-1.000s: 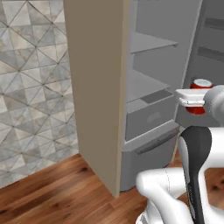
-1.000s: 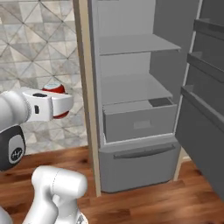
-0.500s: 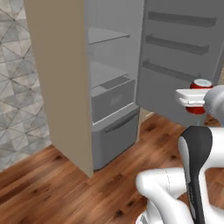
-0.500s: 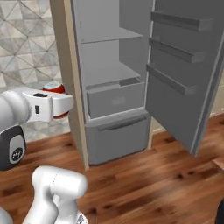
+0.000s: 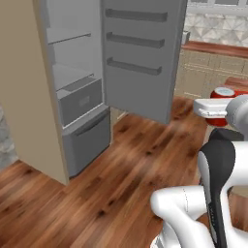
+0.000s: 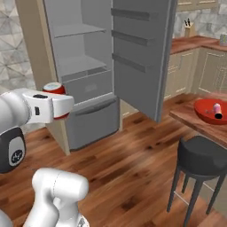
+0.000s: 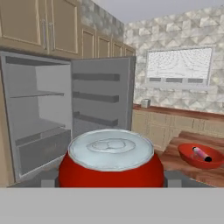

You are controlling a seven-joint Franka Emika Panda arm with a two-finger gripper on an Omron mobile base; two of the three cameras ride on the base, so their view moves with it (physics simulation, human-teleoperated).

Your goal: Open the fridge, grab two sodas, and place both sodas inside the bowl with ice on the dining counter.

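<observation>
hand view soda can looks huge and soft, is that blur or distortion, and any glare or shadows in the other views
Hand view: the red can sits right at the lens, so it looms large with soft edges; no glare on its silver top. Right base view: flat even light, the stool casts only a faint shadow on the floor. Left base view: the fridge interior is evenly grey, without highlights.

Even, bright rendered light, soft faint shadows, no glare, slightly soft focus.

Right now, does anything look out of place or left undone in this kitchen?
The fridge door stands wide open with the shelves bare. Otherwise nothing odd: the pink bottle lies in the bowl, the can is held in my gripper.
</observation>
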